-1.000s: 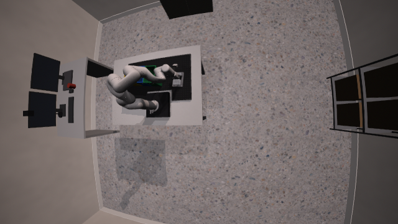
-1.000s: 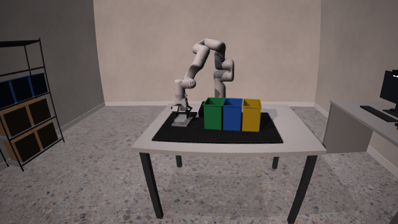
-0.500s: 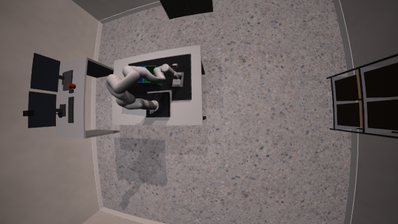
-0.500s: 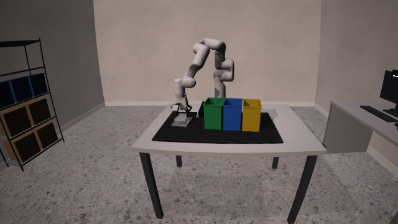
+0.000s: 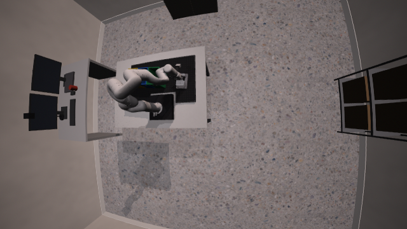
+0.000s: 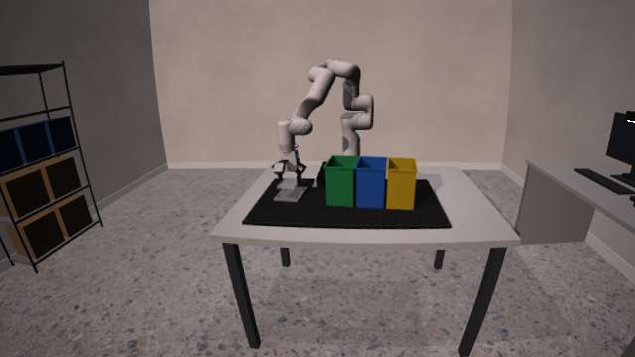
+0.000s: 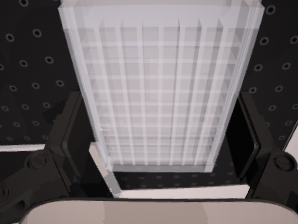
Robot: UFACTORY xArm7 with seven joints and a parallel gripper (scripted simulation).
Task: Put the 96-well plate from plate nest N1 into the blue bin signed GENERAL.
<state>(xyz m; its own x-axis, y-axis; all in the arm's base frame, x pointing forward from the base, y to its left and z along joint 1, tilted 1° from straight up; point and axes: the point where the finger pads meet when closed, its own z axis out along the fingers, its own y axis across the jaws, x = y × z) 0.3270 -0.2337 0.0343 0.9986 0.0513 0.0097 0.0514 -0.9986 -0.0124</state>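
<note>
Black studded mat on pale surface point(image 6: 476, 223): gripper point(image 7: 157, 137) clamped wide across long sides of translucent gridded 96-well plate point(image 7: 158, 83), tilted just above grey nest point(image 6: 286, 195); likely light, rigid, slick-walled.

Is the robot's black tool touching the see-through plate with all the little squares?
Touching. In the wrist view the tool has its fingers pressed against both long sides of the clear 96-well plate.
</note>
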